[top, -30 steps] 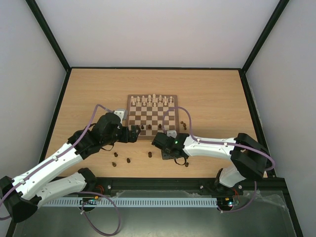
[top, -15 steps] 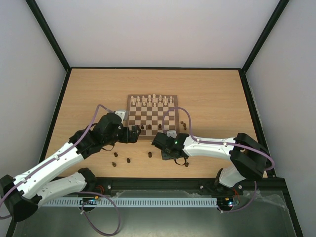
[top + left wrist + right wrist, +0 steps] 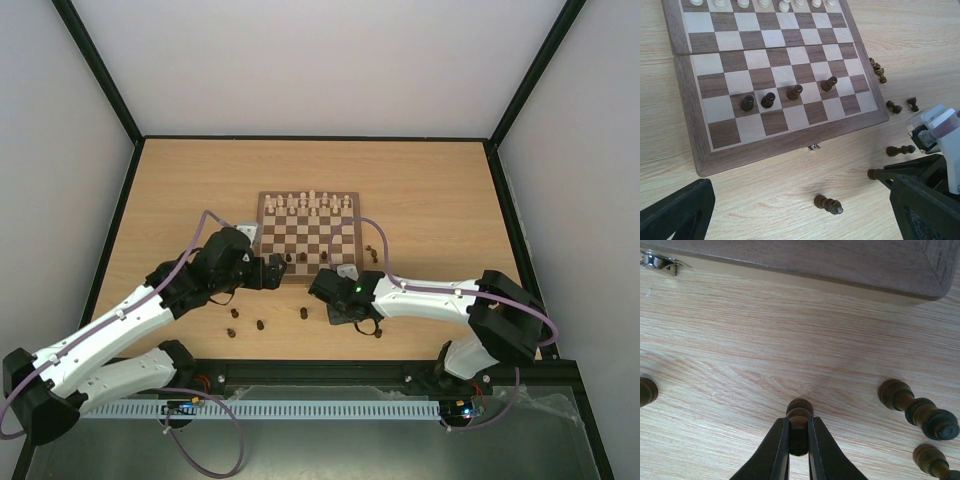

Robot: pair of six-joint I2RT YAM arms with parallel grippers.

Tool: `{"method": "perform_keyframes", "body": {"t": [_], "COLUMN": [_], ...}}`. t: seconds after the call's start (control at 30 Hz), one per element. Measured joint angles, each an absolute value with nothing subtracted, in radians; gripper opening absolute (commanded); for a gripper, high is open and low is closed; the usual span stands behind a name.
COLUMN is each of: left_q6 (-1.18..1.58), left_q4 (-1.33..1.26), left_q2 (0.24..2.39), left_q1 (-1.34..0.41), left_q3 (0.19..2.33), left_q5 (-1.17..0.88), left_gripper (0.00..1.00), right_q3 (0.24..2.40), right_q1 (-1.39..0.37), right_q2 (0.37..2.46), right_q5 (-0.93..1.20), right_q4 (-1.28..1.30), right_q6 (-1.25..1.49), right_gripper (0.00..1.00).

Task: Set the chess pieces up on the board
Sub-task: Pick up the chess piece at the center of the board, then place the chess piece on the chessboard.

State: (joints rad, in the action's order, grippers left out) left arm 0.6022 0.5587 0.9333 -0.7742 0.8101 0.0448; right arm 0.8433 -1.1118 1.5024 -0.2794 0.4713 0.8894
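The board (image 3: 308, 240) lies mid-table, with several dark chess pieces (image 3: 768, 100) standing in a row near its front. Just off the board's front edge, my right gripper (image 3: 799, 436) (image 3: 334, 312) is shut on a small dark chess piece (image 3: 799, 415) low over the table. My left gripper (image 3: 800, 216) (image 3: 274, 272) hovers open by the board's front left corner. Its fingers (image 3: 675, 212) are spread wide with nothing between them. Below it a loose dark piece (image 3: 828, 204) stands upright.
Pale chessmen (image 3: 310, 203) line the board's far row. More dark pieces lie loose on the table: in front of the board (image 3: 260, 324), beside the right gripper (image 3: 917, 410), and by the board's right edge (image 3: 879, 69). A metal clasp (image 3: 660, 262) juts from the board's front.
My right gripper's jaws have come together on the dark piece. The left arm has shifted slightly and stays open.
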Motion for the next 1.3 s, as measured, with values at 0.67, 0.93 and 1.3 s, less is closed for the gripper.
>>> {"method": "perform_keyframes", "body": {"t": [0.67, 0.93, 1.3], "left_q6": [0.610, 0.610, 0.610], "left_q4": [0.558, 0.559, 0.559], "left_q2": [0.976, 0.976, 0.976], "left_q1": [-0.773, -0.762, -0.751], "left_q3": [0.810, 0.810, 0.810], "left_q5": [0.088, 0.103, 0.109], "left_gripper": [0.99, 0.99, 0.99], "right_q3": [0.865, 0.956, 1.055], "right_q1": [-1.112, -1.077, -0.940], "right_q2": [1.492, 1.492, 1.527], "right_q5": [-0.274, -0.277, -0.282], "right_q4": [0.482, 0.508, 0.531], "right_q6": [0.830, 0.776, 0.665], "right_gripper": [0.06, 0.06, 0.06]}}
